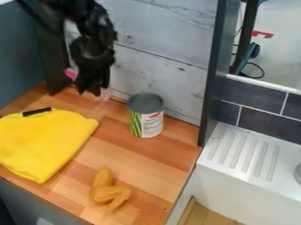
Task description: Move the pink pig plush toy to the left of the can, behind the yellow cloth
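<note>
"Where's the can [145,125]?"

"Upright on the wooden counter [156,154], near the gripper [89,93]. Its round wall would suit a centred grip."

"Is the gripper spread?"

"One can't tell. The yellow cloth [44,143] lies apart."

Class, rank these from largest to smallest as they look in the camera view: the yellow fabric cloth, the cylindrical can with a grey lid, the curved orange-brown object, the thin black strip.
1. Yellow fabric cloth
2. Cylindrical can with a grey lid
3. Curved orange-brown object
4. Thin black strip
</note>
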Controlling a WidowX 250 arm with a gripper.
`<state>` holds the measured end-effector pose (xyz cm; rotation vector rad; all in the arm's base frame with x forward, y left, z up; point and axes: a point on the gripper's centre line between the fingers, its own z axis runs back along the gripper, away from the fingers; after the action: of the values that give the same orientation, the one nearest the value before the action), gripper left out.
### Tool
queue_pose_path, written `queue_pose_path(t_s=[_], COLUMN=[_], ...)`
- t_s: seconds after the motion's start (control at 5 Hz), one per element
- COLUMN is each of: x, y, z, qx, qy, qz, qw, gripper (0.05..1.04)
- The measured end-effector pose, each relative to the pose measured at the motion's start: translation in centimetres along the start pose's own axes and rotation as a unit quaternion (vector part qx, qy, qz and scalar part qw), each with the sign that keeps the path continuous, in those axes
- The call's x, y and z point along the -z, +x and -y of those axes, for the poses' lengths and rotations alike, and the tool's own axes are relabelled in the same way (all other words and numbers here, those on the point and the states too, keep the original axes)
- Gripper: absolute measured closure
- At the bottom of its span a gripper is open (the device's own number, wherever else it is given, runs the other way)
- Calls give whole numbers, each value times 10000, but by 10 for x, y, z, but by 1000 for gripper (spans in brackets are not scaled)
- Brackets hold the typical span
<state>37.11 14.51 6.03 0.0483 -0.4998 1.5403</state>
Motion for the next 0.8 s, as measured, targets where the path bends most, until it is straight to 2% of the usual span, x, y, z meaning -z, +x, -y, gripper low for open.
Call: queue_pose_path(t_s=[0.2, 0.4, 0.6, 0.8], x=[9, 15, 19, 28], y=[-11, -13, -17, -15], z=[-4, -9, -8, -18], qx=[256, 224, 196, 87], qy=[175, 324, 145, 54], qz=[236, 258, 66, -261], qw=[9992, 9989, 9997, 9996], gripper=[779, 779, 779, 779])
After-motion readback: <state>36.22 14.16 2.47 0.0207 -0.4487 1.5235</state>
